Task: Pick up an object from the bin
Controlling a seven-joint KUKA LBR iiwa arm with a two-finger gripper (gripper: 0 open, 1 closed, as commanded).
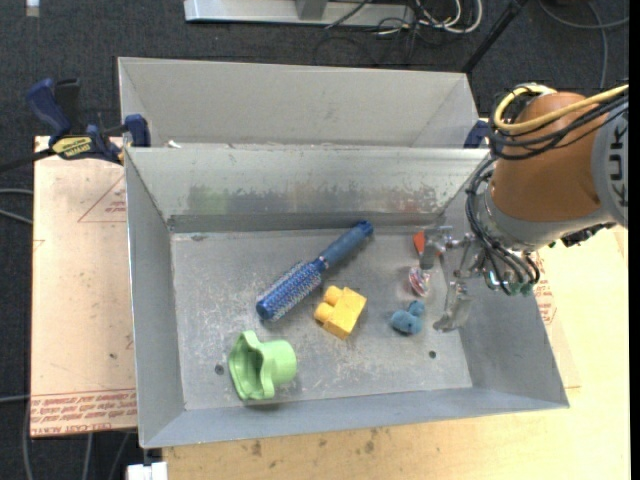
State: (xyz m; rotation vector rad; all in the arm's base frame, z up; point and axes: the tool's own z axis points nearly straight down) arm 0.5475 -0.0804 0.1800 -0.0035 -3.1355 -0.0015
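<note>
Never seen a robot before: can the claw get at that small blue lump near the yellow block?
Probably yes. The claw hangs close beside the small blue lump; nothing covers it, and the yellow block lies apart on its other side.

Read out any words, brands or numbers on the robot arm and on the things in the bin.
"KU": dark letters on the arm, cut off at the picture's edge.
No writing to be seen on the brush, yellow block, green cup or blue piece.
The small red and pink bits by the hand: too small to tell.
</note>
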